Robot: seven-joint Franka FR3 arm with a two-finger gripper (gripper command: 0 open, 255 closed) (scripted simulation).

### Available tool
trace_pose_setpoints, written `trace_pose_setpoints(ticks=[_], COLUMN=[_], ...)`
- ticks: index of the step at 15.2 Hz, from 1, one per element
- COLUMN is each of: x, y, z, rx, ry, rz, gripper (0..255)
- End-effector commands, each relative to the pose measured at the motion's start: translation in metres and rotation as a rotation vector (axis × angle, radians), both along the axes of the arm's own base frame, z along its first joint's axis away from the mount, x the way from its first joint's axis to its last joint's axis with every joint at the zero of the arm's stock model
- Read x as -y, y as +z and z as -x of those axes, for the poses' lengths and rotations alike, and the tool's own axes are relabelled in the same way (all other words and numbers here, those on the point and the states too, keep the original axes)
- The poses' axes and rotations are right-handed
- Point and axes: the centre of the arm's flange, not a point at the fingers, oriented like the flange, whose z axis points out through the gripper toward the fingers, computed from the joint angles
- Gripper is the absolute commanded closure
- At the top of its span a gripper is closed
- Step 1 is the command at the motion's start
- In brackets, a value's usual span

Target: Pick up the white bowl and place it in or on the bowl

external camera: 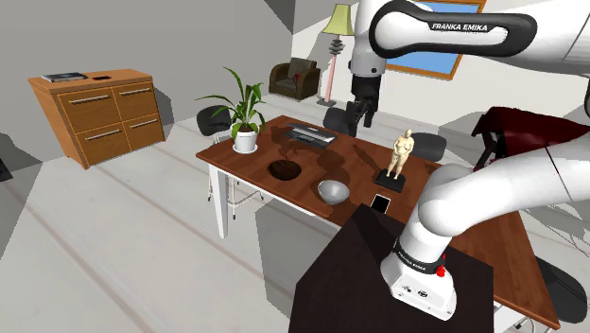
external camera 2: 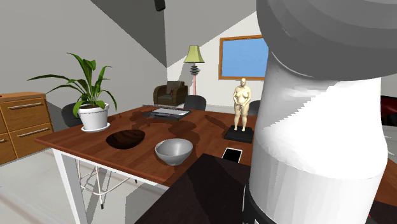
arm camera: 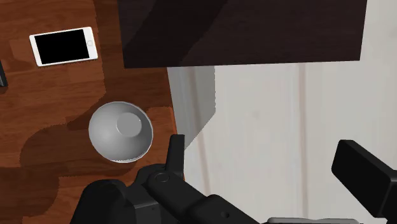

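Note:
A pale grey bowl (external camera: 333,191) sits upright near the wooden table's front edge (external camera: 284,203), with a dark brown bowl (external camera: 285,170) just beyond it toward the shoulder view's left. Both show close together in the second exterior view: grey bowl (external camera 2: 174,151), dark bowl (external camera 2: 125,138). My black gripper (external camera: 362,121) hangs high above the table, well clear of both. In the wrist view the gripper (arm camera: 270,167) is open, its fingers wide apart with nothing between them. The grey bowl (arm camera: 121,132) lies off to the side of one finger (arm camera: 175,153), far below.
A potted plant (external camera: 245,138), a flat grey tray-like thing (external camera: 311,135), a tan figurine on a black base (external camera: 400,156) and a white-framed phone (external camera: 380,202) share the table. The dark stand (external camera: 397,284) adjoins its near side. Chairs stand behind; a wooden dresser (external camera: 99,113) sits left.

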Motion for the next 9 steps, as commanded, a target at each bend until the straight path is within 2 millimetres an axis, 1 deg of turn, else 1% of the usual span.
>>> trace_pose_setpoints(ticks=[1, 9], x=[0.0, 0.032], y=[0.0, -0.094], z=[0.0, -0.035], rx=[0.0, -0.003], ry=[0.0, -0.009], rz=[0.0, 0.018], gripper=[0, 0])
